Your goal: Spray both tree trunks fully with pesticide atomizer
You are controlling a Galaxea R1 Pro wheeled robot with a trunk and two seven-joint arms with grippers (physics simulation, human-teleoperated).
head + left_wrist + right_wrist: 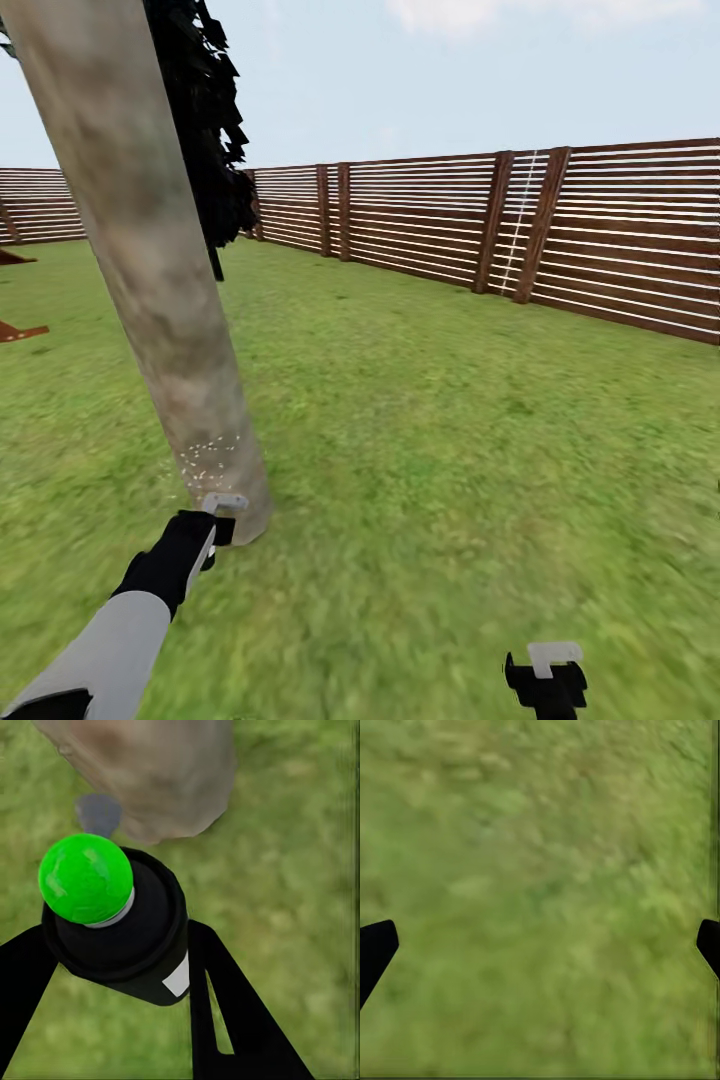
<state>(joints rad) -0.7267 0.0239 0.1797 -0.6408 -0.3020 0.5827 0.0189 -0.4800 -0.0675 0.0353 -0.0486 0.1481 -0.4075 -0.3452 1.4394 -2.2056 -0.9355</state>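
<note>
Green lawn (450,450) spreads to a brown slatted fence (620,235) under a pale sky; a thick grey-beige tree trunk (150,260) leans across the head view's left, with a dark cypress-like tree (215,140) behind it; pale specks (208,458) dot the trunk low down, just above its base. The left gripper (218,520) sits right beside the trunk's foot, its jaws clamped on the pesticide atomizer (127,930); from the left wrist, the dark cylinder shows a bright green ball (85,878) on its top, aimed towards the trunk's base (157,772) close ahead. The right gripper (548,680) hangs low over bare grass, well apart from the trunk; its fingertips (375,949) stand wide apart.
</note>
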